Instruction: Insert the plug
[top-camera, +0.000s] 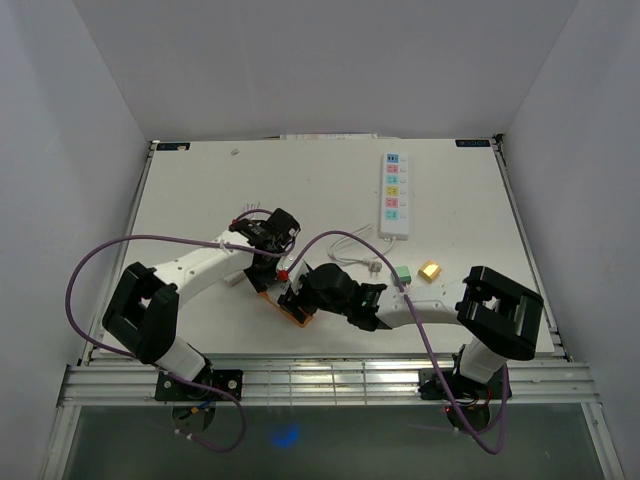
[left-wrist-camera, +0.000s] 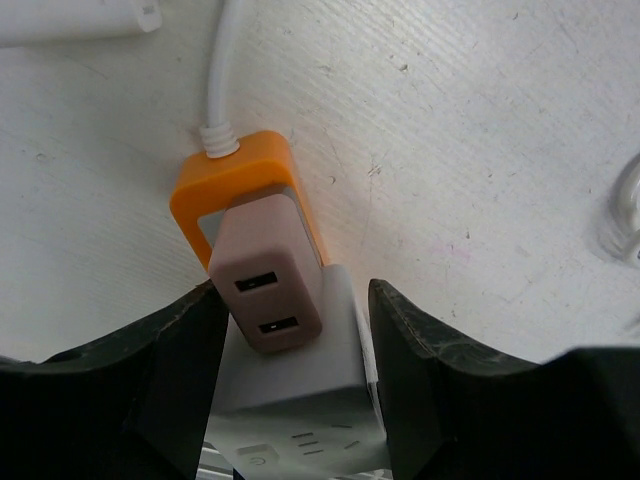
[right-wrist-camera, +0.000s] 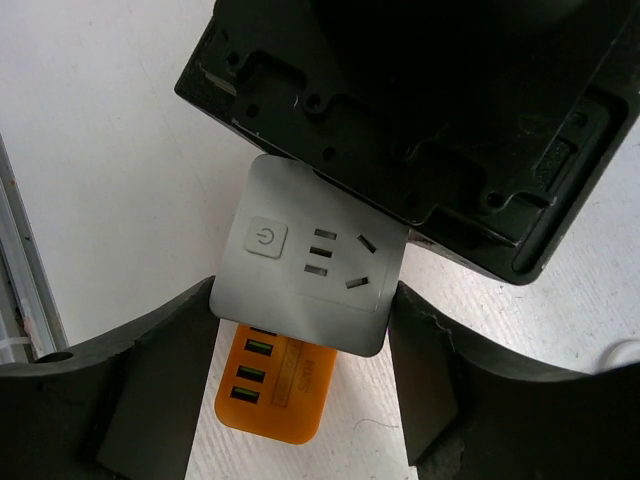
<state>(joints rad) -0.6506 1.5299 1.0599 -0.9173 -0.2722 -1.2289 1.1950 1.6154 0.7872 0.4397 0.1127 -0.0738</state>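
Tabletop (top-camera: 200, 190) white, orange socket block (left-wrist-camera: 235, 175), white walls (top-camera: 320, 60)

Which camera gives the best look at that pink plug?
The left wrist view: the pink plug sits mid-frame, both slots facing the camera, on the white socket block. In the top view the arms hide it; in the right wrist view the left hand blocks it.

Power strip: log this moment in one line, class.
pink adapter: in orange power strip | left fingers: apart, flanking strip | right fingers: gripping strip
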